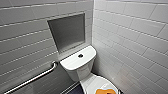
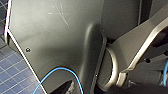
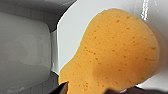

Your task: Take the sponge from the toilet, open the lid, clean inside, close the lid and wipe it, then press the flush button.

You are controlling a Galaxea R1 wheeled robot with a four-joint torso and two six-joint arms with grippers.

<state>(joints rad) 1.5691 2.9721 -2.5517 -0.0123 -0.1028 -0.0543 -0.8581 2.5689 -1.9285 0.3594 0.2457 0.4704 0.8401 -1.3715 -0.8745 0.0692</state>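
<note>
Orange sponge [image 1: 105,91] lies on the closed white lid [image 1: 93,83], at five o'clock from the flush button [image 1: 80,55]. A grab bar [image 1: 35,78] runs at eight o'clock from the toilet [image 1: 80,68]. The right gripper [image 3: 93,92] is close over the sponge; I cannot tell whether it is apart or clamped.

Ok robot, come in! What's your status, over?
Grip unclear, both arms. Sponge lying on closed lid, seen close up from right wrist. Nothing seen blocking. Over.

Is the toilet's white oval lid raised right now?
No, the glossy white oval lid lies closed, with the soft orange sponge on it.
</note>
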